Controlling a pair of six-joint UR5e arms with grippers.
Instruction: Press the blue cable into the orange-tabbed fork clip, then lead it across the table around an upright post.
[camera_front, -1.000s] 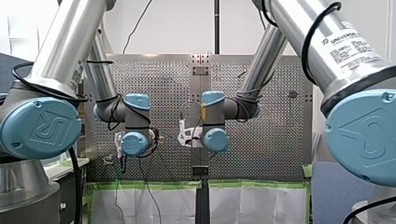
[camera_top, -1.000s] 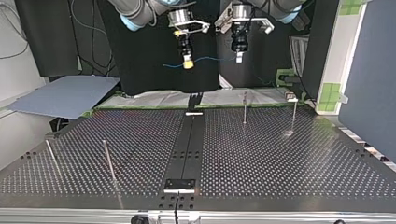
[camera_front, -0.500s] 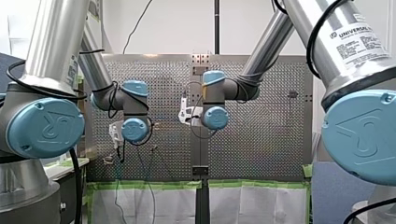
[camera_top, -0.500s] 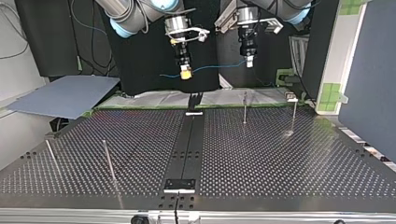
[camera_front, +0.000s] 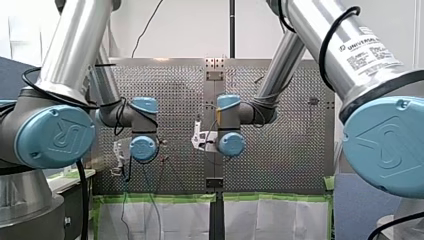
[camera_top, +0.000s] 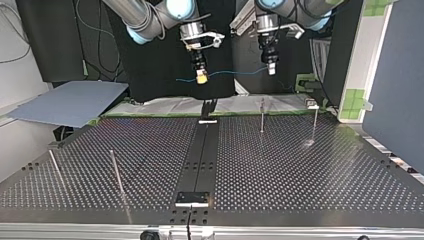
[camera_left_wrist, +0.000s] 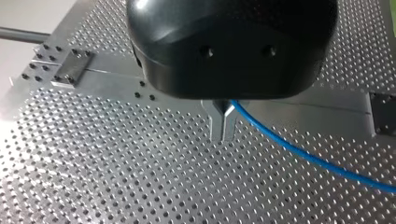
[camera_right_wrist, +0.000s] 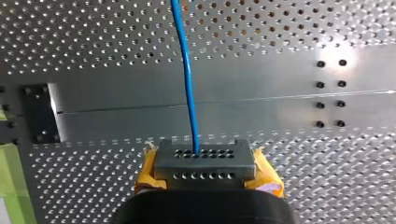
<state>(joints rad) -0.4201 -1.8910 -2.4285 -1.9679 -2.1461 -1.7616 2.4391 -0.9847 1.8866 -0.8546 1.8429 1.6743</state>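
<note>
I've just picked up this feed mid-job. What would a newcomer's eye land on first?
First, the blue cable, strung in mid-air between my right gripper with its yellow pads, at the top view's left, and my left gripper at its right. Both are shut on it, well above the perforated table. Next, the thin upright posts on the table, two toward each side of the top view, none touched by the cable.
</note>
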